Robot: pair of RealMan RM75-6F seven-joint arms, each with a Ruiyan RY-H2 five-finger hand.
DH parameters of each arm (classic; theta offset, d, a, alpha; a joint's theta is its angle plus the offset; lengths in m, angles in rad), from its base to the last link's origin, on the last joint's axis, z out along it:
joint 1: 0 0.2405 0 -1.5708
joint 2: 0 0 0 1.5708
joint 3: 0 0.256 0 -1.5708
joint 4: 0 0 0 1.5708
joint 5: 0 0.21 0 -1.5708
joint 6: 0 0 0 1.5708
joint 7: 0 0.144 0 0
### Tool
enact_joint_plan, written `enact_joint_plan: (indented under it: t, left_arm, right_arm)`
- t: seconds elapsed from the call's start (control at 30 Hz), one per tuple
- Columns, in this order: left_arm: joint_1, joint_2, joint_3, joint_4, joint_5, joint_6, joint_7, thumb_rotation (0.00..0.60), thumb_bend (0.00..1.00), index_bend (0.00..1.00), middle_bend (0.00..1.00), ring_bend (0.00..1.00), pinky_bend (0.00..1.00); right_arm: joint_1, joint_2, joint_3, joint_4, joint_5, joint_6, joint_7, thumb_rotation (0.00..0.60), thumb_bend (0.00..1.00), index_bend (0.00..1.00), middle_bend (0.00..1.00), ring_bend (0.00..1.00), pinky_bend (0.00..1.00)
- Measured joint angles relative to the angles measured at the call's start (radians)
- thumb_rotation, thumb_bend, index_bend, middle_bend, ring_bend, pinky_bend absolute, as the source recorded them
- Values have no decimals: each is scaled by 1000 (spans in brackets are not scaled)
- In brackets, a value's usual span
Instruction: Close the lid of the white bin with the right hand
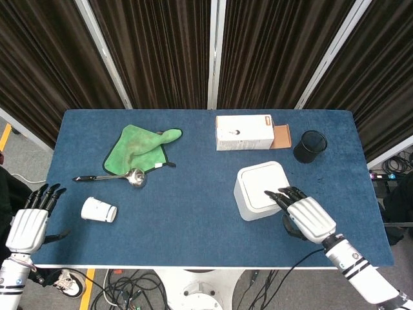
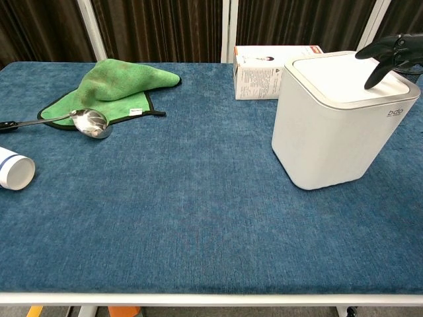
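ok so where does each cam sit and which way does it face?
Head view: high above the near edge, looking steeply down on the table; shows left hand, right hand and forearm.
Chest view: low at the near edge, facing forward across the tabletop; only the right hand's dark fingers show.
Shared: white bin, green cloth, ladle, paper cup, white box.

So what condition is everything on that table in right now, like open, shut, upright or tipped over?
white bin: upright, lid down flat.
right hand: fingers apart, fingertips at the lid's right side, holding nothing.
left hand: off the table's left corner, fingers apart, holding nothing.
paper cup: lying on its side.
ladle: lying flat, bowl beside the cloth.
green cloth: crumpled, partly folded.
cardboard box: lying flat, end flap open.
black mesh cup: upright.
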Motion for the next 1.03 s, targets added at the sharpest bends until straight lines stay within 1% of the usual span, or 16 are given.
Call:
enact_joint_plan:
  t: [0.27,0.43,0.53,0.6,0.7,0.8,0.87,0.97,1.03]
  left_arm:
    - [2,-2,1,6,1,1,-6,600,0,131,85,7,118]
    - [2,-1,-2,6,1,6,-6,600,0,131,85,7,118]
    - [3,-2,-2,5,2,10,-7,600,0,131,85,7,118]
    - [4,-2,-3,3,3,13,-8,600,0,131,85,7,118]
    - [4,0,-4,-4,5,15,-8,600,0,132,85,7,118]
    - [4,4,-6,-10,11,22,-6,600,0,132,85,7,118]
    - [5,6,-5,-12,16,26,-6,600,0,131,85,7,118]
    - [7,8,-1,-14,18,25,-5,600,0,131,85,7,118]
    - [7,7,-2,-14,18,28,-4,600,0,131,85,7,118]
  right_arm:
    - [5,-32,-7,26,21,-25,-3,549,702,0,193,108,128]
    - [-2,-30,-3,22,4,5,7,549,679,0,170,102,117]
    - [-21,-22,0,17,-34,65,17,549,646,0,119,63,88]
    - [-43,-17,2,20,-66,128,20,550,589,0,73,15,50]
    - [-93,-19,2,44,-106,246,12,550,484,0,18,0,4]
    - [-165,-40,-2,107,-129,382,-7,550,406,0,0,0,0]
    - [-218,-69,-6,182,-130,465,-24,552,376,0,0,0,0]
    - [-289,-120,-13,313,-100,525,-27,551,353,0,0,0,0]
    - [-324,-151,-15,394,-65,539,-10,553,334,0,0,0,0]
